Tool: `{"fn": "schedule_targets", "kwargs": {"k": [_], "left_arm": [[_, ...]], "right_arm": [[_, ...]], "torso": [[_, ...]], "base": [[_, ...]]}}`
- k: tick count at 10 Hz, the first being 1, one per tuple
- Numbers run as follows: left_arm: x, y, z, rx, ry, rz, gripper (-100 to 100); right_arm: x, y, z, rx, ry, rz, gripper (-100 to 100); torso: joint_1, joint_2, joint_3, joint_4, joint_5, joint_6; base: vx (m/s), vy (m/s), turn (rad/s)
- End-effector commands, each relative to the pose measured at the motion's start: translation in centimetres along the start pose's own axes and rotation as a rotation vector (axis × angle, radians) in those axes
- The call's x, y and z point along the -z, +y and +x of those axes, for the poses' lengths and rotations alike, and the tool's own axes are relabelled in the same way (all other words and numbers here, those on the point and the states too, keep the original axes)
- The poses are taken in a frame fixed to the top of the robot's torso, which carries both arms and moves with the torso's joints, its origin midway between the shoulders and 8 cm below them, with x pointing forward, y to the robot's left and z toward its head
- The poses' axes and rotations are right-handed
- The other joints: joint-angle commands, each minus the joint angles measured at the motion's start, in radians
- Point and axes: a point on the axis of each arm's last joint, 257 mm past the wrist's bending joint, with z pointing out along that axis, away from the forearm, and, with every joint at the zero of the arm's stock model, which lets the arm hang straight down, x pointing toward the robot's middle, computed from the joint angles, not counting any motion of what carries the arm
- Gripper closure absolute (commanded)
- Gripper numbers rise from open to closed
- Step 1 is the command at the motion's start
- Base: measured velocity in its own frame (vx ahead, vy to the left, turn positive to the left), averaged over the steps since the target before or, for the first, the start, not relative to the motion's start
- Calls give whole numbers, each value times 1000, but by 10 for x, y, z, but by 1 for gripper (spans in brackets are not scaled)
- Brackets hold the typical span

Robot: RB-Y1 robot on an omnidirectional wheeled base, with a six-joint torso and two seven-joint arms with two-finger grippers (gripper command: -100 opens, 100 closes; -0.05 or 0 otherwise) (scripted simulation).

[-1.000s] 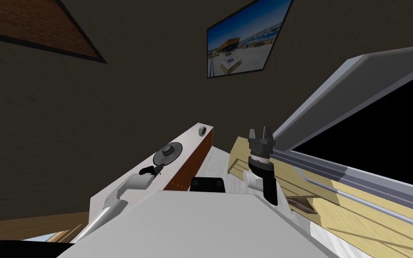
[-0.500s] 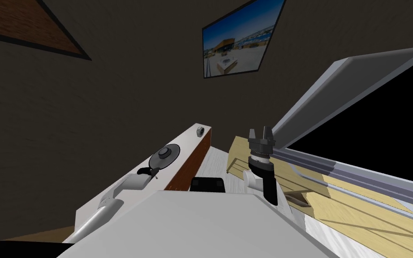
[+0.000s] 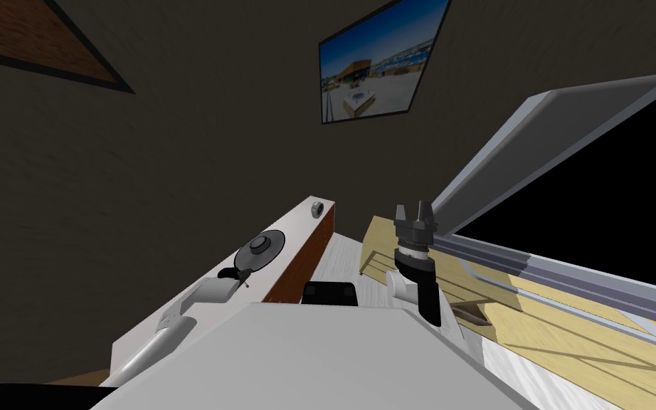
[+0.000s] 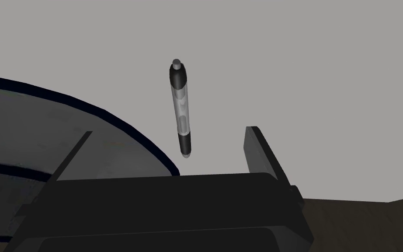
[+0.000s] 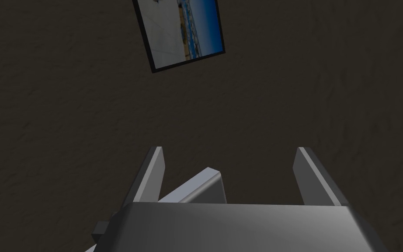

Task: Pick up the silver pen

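Head swung slightly; silver, black-ended pen (image 4: 181,108) seemingly lies before left gripper (image 4: 168,130).

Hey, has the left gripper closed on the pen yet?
No, the left gripper is open, and the pen lies on the grey surface between its fingers, touching neither.

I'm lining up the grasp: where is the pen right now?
Left wrist view: the pen lies flat on the grey top just ahead of the open left claw, beside the dark-rimmed round disc.
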Motion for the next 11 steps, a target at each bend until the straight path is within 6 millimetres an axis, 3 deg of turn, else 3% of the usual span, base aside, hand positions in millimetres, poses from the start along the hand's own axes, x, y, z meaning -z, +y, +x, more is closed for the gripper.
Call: {"fn": "schedule_targets", "kwargs": {"k": [1,3,4,8,9,10,11], "left_arm": [[-6,3,3,5,-1,-1,-100],[-7,5,5,5,0,-3,-100],[-7,5,5,6,-1,-2,100],[-7,6,5,6,-1,-4,100],[-7,6,5,6,-1,-4,0],[-1,1,0,1,-1,1,100],[3,-1,-2,-3,-1,3,100]], "right_arm": [[0,0,0,0,0,0,0],[0,0,0,0,0,0,0],[0,0,0,0,0,0,0],[0,0,0,0,0,0,0],[0,0,0,0,0,0,0],[0,0,0,0,0,0,0],[0,0,0,0,0,0,0]], "torso": [[0,0,0,0,0,0],[-1,1,1,0,0,0],[-2,1,1,0,0,0],[-2,0,0,0,0,1],[-2,0,0,0,0,1],[-2,0,0,0,0,1],[-2,0,0,1,0,0]], "base": [[4,25,-38],[-8,7,-24],[0,0,0],[0,0,0],[0,0,0],[6,-10,62],[4,-24,63]]}}
